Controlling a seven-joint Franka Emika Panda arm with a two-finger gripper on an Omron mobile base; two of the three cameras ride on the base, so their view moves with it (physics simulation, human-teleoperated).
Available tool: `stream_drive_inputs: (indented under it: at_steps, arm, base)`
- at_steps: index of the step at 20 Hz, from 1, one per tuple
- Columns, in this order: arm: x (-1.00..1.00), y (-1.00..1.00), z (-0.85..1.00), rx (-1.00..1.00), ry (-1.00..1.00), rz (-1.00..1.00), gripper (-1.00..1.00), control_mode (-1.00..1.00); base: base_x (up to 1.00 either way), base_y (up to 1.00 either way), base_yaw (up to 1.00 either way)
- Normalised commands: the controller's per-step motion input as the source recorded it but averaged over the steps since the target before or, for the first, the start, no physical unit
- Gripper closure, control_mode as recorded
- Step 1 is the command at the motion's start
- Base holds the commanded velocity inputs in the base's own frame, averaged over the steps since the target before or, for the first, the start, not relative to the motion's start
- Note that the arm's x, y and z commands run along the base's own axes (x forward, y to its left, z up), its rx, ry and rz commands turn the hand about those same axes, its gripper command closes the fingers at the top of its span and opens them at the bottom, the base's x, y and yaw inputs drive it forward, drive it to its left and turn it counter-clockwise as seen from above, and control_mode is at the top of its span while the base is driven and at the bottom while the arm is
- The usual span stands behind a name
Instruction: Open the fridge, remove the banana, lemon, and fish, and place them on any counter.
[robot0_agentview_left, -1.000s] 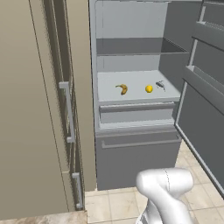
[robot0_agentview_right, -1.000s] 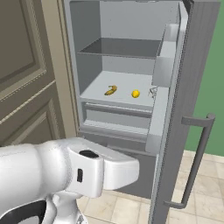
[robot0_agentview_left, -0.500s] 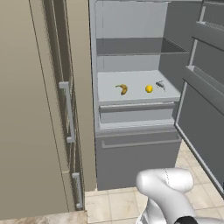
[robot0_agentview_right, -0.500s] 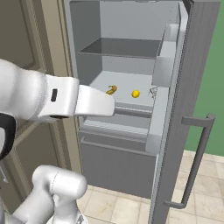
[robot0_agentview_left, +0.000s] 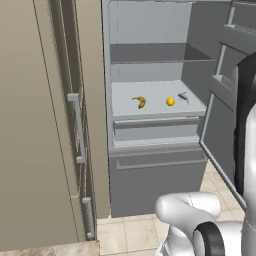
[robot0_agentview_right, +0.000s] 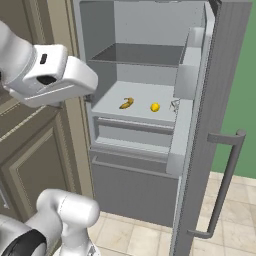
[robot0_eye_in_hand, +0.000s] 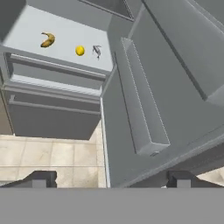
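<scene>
The gripper (robot0_eye_in_hand: 109, 177) hangs with its jaws spread wide and nothing between them, high in front of the open fridge (robot0_eye_in_hand: 52, 118), its fingertips (robot0_eye_in_hand: 41, 178) apart above the tiled floor (robot0_eye_in_hand: 48, 157). Just ahead is the inner face of the swung-out door (robot0_eye_in_hand: 175, 87), with its shelf bin (robot0_eye_in_hand: 140, 105). Beyond, on the pale middle shelf (robot0_agentview_left: 155, 102), the banana (robot0_agentview_left: 139, 102), the lemon (robot0_agentview_left: 170, 101) and the fish (robot0_agentview_left: 183, 97) lie in a row, apart from one another, above the drawer front (robot0_agentview_left: 157, 175). Beige cabinets (robot0_agentview_left: 40, 125) stand beside the fridge.
</scene>
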Motion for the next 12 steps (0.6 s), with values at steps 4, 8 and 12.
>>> stream_drive_inputs:
  at_steps: [4,8,12]
  arm:
    - [0.46,0.69,-0.01,0.18,-0.06,0.15,-1.0,-1.0]
    - [0.29,0.4,0.0,0.22,-0.05,0.12,-1.0,-1.0]
    - [0.07,0.2,-0.13,0.19,-0.06,0.13,-1.0,-1.0]
  base:
    - [0.0,0.0,0.0]
    - [0.0,0.0,0.0]
    - [0.0,0.0,0.0]
